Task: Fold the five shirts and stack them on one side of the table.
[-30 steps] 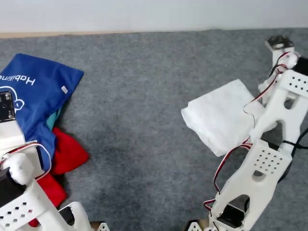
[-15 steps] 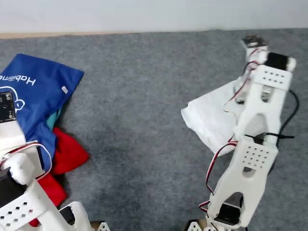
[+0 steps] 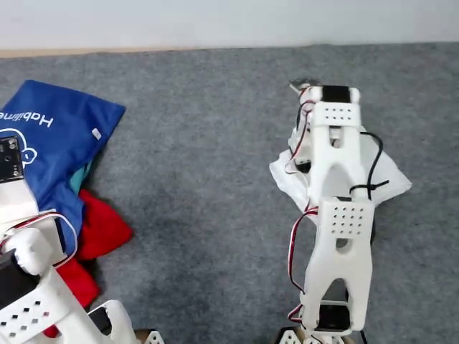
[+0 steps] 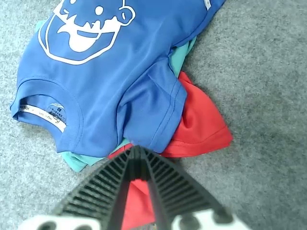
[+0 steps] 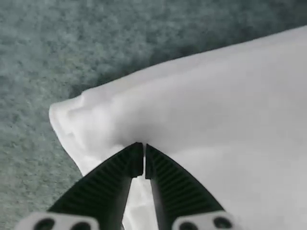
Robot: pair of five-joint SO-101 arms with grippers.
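A folded white shirt (image 3: 393, 183) lies on the right half of the grey table, and the right arm (image 3: 333, 143) stretches over its middle. In the right wrist view my right gripper (image 5: 139, 146) is shut, its tips resting on the white shirt (image 5: 230, 96) near one rounded corner, where the cloth puckers slightly. On the left lies a loose pile: a blue printed shirt (image 3: 64, 136) over a teal shirt (image 3: 80, 175) and a red shirt (image 3: 100, 229). My left gripper (image 4: 138, 149) hangs shut above the blue shirt (image 4: 105, 81), close to its sleeve hem and the red shirt (image 4: 201, 124).
The grey felt table (image 3: 201, 143) is bare between the pile and the white shirt. Its far edge meets a pale wall (image 3: 215, 21). The left arm's body (image 3: 29, 287) fills the near left corner.
The right arm has swung left from the table's right edge and now lies over the white shirt. The left arm and the pile have not moved.
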